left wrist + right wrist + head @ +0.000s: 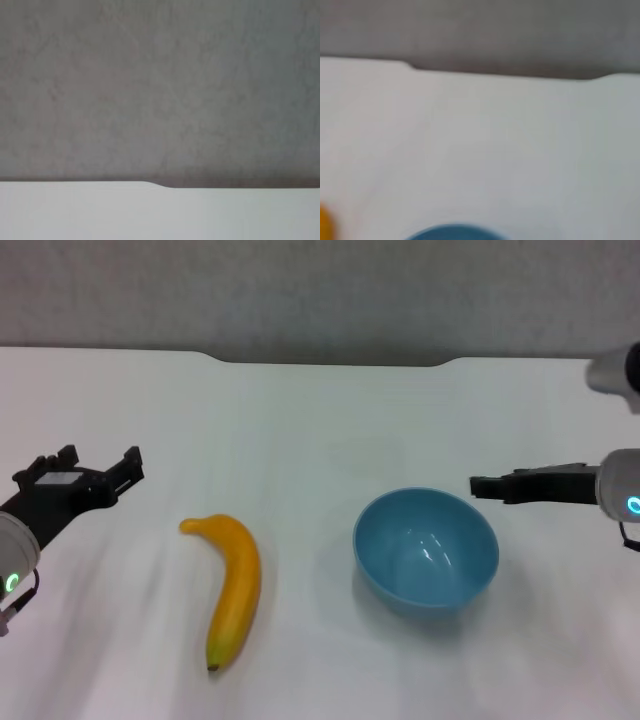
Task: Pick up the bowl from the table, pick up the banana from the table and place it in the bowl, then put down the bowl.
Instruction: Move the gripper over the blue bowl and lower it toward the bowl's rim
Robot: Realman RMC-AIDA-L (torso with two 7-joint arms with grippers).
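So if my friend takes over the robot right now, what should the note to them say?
Left gripper: open, holding nothing, out on the table's left side, apart from the banana.
Right gripper: side-on by the bowl's far right rim, not gripping it.
Bowl: light blue, upright and empty, sitting on the table right of centre.
Banana: lying flat on the table to the left of the bowl, not touching it.
Done: nothing yet, both things are on the table.
Left to do: lift the bowl, pick up the banana and put it in the bowl, then set the bowl down.
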